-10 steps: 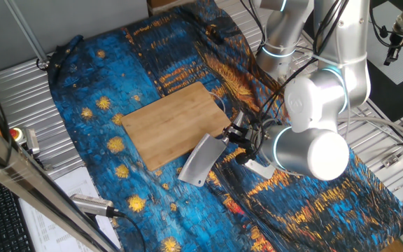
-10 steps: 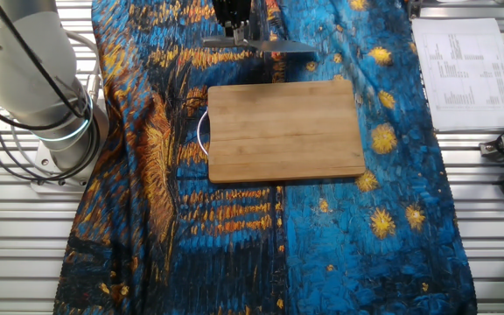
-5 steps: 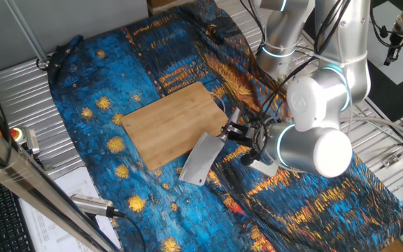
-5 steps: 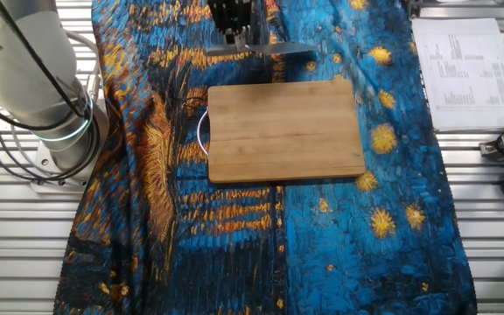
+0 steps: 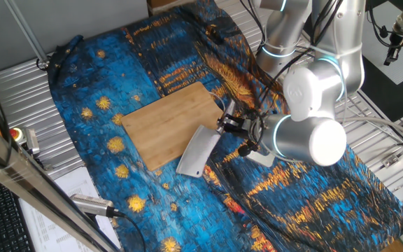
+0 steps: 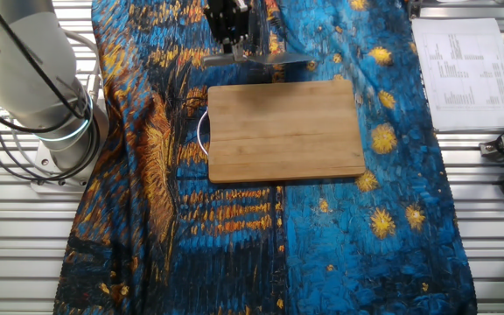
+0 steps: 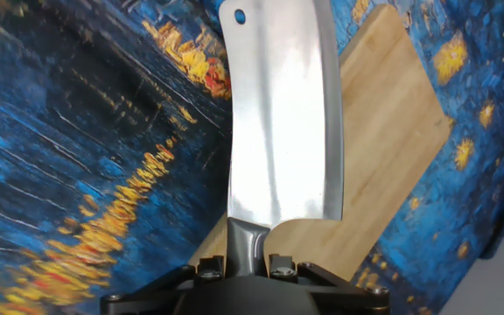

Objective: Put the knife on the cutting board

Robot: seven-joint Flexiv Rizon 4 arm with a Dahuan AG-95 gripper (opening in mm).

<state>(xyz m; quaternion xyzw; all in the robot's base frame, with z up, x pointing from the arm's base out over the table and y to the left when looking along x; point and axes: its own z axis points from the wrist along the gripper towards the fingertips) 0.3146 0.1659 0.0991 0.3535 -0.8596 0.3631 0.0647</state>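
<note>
The knife [image 5: 196, 151] is a small metal cleaver with a broad grey blade [image 7: 278, 114] and a shiny handle [image 7: 245, 245]. My gripper [image 5: 230, 127] is shut on the handle and holds the knife off the cloth, blade pointing away from the arm. The cutting board [image 5: 173, 124] is a light-tan bamboo rectangle lying flat on the blue cloth. The blade hangs over the board's near edge, partly over the board [image 7: 383, 149] and partly over the cloth. In the other fixed view the knife [image 6: 256, 59] shows edge-on just beyond the board [image 6: 285, 129], below my gripper [image 6: 232, 39].
A blue and orange starry cloth [image 5: 110, 105] covers the table. The arm's base [image 6: 51, 131] stands to one side of the board. Papers [image 6: 462, 74] and a black-and-silver cabled tool [image 5: 89, 204] lie on the metal surface off the cloth.
My gripper has carried the knife a little toward the board, and the blade now overlaps the board's edge more. The board has not moved.
</note>
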